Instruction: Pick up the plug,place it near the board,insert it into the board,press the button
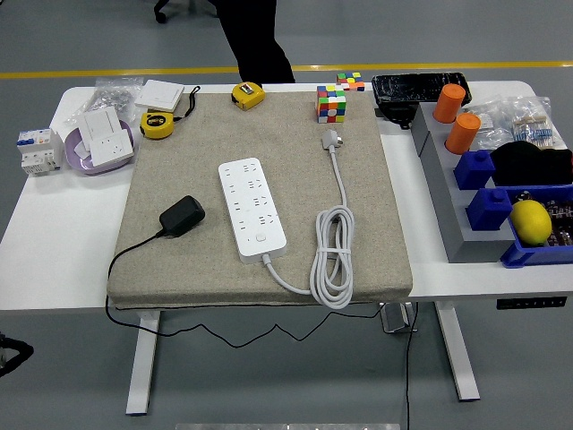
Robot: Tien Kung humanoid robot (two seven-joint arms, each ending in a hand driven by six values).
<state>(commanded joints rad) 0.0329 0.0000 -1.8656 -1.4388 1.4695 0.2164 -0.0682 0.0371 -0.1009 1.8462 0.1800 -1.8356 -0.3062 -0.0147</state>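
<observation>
A black plug (183, 216) lies on the beige mat (376, 224), left of the white power board (252, 208). Its black cable runs off the mat's front left edge and hangs under the table. The board lies lengthwise with its button (260, 237) near the front end. Its own white cord is coiled (333, 255) to the right and ends in a white plug (332, 139) at the back. Neither hand shows; only a dark piece of the left arm (9, 352) sits at the bottom left corner, below the table.
Two yellow tape measures (158, 124), a colour cube (332, 104) and white sockets (103, 139) lie at the back. Grey and blue bins with orange cylinders (463, 133) and a lemon (530, 221) stand at the right. A person's legs (255, 36) stand beyond the far edge.
</observation>
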